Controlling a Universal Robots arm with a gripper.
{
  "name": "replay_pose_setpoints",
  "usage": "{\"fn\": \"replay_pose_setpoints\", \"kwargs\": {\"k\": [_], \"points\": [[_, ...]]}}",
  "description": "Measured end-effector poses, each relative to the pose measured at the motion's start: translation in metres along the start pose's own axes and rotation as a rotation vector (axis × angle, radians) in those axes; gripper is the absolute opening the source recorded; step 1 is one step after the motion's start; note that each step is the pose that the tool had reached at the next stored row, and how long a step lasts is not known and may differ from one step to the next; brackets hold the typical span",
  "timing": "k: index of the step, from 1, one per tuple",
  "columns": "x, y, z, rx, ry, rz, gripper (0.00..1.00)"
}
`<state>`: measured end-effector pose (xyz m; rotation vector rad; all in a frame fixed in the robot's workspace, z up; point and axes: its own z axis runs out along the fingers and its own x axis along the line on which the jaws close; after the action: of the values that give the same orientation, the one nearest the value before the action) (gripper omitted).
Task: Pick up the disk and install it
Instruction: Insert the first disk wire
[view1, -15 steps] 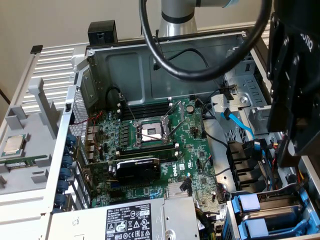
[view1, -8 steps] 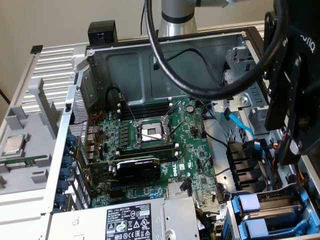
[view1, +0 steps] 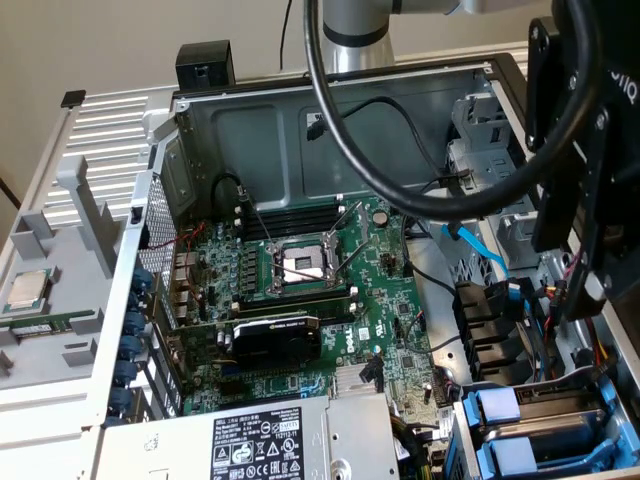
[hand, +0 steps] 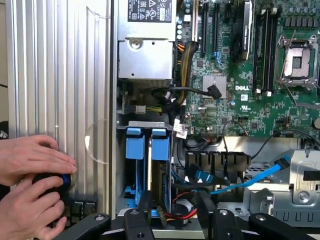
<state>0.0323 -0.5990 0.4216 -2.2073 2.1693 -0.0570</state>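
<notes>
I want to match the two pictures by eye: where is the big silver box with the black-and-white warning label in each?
Exterior view: the silver metal box with the black-and-white warning label sits at the bottom edge, centre, below the green motherboard.
Wrist view: the box lies between the ribbed grey metal tabletop and the motherboard, beside the two blue plastic carriers.
Shared landmark: the empty square processor socket.

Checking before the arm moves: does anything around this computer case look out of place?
Yes. A person's hands are at the ribbed tabletop beside the case, holding a dark round thing with a blue ring, near the open gripper. The processor socket stands open, seemingly empty.
</notes>
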Motion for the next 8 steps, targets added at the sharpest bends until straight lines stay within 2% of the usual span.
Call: {"fn": "replay_pose_setpoints", "kwargs": {"k": [3, 4, 6, 8], "points": [[0.0001, -0.0042, 0.0003, 0.0052, -0.0184, -0.003, 0.49], [0.0001, -0.0050, 0.0003, 0.0076, -0.0222, -0.005, 0.49], [0.0000, -0.0057, 0.0003, 0.0115, -0.0242, -0.015, 0.49], [0.0001, -0.0065, 0.0006, 0.0122, -0.0255, -0.033, 0.49]]}}
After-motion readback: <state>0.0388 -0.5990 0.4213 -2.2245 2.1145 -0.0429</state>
